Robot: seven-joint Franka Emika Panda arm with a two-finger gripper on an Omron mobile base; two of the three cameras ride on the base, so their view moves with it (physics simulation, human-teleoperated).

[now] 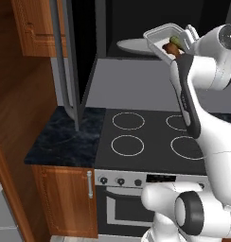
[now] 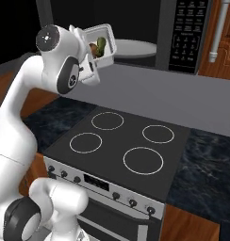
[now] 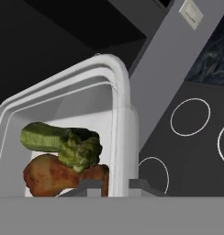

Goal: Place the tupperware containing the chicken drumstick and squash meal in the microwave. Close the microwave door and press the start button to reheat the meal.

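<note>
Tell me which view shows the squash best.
The hand view: the squash lies large and close in the container, resting on the drumstick. The left base view and the right base view show it as a small green lump in the raised container.

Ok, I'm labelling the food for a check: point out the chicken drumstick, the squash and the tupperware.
chicken drumstick (image 3: 52, 176), hand view, its brown skin.
squash (image 3: 63, 143), hand view, its green middle.
tupperware (image 3: 120, 105), hand view, its flared rim.

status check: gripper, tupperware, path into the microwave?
Gripper shut on tupperware rim, held tilted above the cooktop. Drumstick and squash inside. Microwave door open, turntable ahead, nothing between.
</note>
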